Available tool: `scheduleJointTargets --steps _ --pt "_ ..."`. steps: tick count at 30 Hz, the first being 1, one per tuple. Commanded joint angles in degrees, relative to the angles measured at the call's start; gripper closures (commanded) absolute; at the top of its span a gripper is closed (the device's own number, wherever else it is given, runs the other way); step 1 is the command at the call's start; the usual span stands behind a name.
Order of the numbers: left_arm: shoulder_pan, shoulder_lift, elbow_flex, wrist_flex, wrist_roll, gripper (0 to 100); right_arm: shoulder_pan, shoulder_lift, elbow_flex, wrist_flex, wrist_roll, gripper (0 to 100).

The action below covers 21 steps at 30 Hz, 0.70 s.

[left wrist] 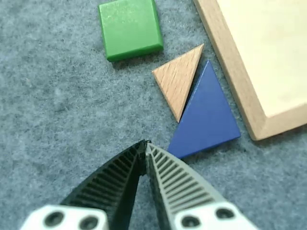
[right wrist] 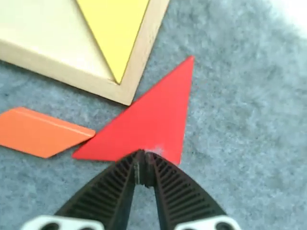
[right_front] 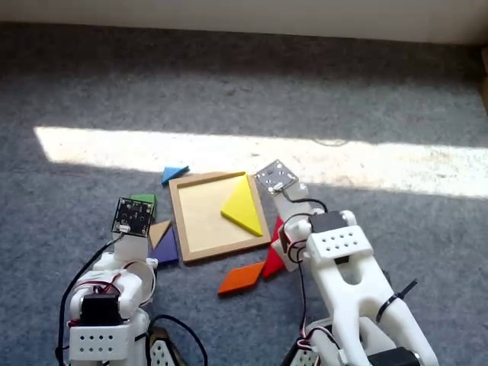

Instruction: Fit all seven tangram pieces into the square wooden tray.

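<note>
Fingers (left wrist: 177,184) on the left gripper (left wrist: 145,145) are pressed tight together with nothing in them, and it's the same story with the right gripper (right wrist: 145,157), whose shut tips sit right at the edge of the red triangle (right wrist: 148,122). So far the yellow triangle (right_front: 242,206) is the one piece inside the wooden tray (right_front: 177,217); the rest lie on the grey carpet (right_front: 381,91) around it.

My worry is the right side. If those tips go down shut, they'll shove the red triangle instead of grabbing it. It lies just beside the tray's corner with the orange parallelogram (right wrist: 38,132) touching its point, so both could get bumped.

Left side looks tricky too. The wooden triangle (left wrist: 180,81) and dark blue triangle (left wrist: 206,115) lie edge to edge next to the tray rim, so pinching one probably drags the other. The green square (left wrist: 130,28) and light blue triangle (right_front: 174,174) sit apart, which looks safer. Flat pieces on carpet seem slip-prone anyway.
</note>
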Motion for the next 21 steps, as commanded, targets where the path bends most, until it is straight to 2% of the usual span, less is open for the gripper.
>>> scheduleJointTargets --steps 1,8,15,18,21 --pt "-0.48 -2.77 1.1 0.35 -0.18 99 0.04 -0.84 -7.25 8.48 -2.81 99.4" --pt "-0.48 -2.77 1.1 0.35 -0.18 99 0.31 -0.84 -10.77 22.29 -3.6 99.4" --pt "-0.48 -2.77 1.1 0.35 -0.18 99 1.45 -0.84 -10.68 22.99 -4.57 99.2" --pt "-0.48 -2.77 1.1 0.35 -0.18 99 1.19 -0.57 -10.68 19.56 -10.99 98.8" --pt "-0.48 -2.77 1.1 0.35 -0.18 99 1.1 -0.22 -10.24 12.88 -24.09 90.9"
